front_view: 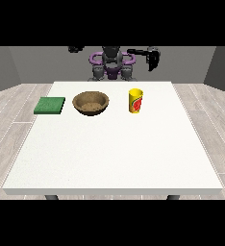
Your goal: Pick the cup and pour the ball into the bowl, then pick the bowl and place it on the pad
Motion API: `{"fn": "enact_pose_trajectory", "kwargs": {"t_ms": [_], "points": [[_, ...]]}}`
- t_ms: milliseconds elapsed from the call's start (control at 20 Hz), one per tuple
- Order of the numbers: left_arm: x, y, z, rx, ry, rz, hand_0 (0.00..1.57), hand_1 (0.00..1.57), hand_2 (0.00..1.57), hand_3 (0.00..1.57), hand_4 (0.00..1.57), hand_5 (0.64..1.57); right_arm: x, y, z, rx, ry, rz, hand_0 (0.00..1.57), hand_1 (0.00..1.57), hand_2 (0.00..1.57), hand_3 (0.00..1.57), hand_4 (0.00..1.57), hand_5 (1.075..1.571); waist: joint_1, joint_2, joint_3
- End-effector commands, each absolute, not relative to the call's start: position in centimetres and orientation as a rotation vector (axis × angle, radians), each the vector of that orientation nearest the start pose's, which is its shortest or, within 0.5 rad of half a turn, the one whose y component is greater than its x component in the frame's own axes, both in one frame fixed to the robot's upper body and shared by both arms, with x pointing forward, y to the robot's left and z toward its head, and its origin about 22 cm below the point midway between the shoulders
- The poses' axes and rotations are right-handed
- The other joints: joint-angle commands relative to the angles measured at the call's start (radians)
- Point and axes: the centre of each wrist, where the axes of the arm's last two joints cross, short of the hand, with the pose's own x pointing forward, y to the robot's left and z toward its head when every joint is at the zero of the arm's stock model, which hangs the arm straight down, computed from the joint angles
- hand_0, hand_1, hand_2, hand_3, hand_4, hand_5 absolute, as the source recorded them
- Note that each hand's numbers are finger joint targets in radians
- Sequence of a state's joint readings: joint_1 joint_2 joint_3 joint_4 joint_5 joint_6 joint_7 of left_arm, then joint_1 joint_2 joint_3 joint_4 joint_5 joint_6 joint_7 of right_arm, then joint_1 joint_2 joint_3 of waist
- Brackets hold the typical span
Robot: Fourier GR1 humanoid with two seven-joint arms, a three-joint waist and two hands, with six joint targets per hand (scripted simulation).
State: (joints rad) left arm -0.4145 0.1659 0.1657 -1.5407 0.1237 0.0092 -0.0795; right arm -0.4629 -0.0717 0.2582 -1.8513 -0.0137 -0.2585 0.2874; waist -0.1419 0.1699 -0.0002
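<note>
yellow cup [135, 101] stands upright on the white table [114, 153], right of centre and toward the far edge. brown bowl [91, 103] sits just left of it, apart, not touching. green pad [50, 105] lies flat at the left edge, near the bowl, with a gap between. ball not visible from this view. nothing lies between cup and bowl or between bowl and pad. hand at the view's right [153, 59] hangs raised beyond the far edge, fingers pointing down, relaxed, holding nothing. hand at the view's left [74, 49] is raised beyond the far edge; cannot tell its fingers.
</note>
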Motion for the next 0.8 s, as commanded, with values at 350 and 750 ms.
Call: {"fn": "enact_pose_trajectory", "kwargs": {"t_ms": [350,750], "points": [[32.7,28.8,1.0,0.035,-1.937,0.029,0.0,0.0,0.0,0.0,0.0,1.407,26.2,-16.3,18.9,0.165,-1.958,0.168,0.0,0.0,0.0,0.0,0.0,1.568,-0.004,-0.016,-0.0004],[33.6,30.1,-2.1,0.054,-1.955,0.081,0.0,0.0,0.0,0.0,0.0,1.443,25.8,-20.1,19.5,0.188,-1.988,0.151,0.0,0.0,0.0,0.0,0.0,1.567,-0.042,0.025,-0.0003]]}}
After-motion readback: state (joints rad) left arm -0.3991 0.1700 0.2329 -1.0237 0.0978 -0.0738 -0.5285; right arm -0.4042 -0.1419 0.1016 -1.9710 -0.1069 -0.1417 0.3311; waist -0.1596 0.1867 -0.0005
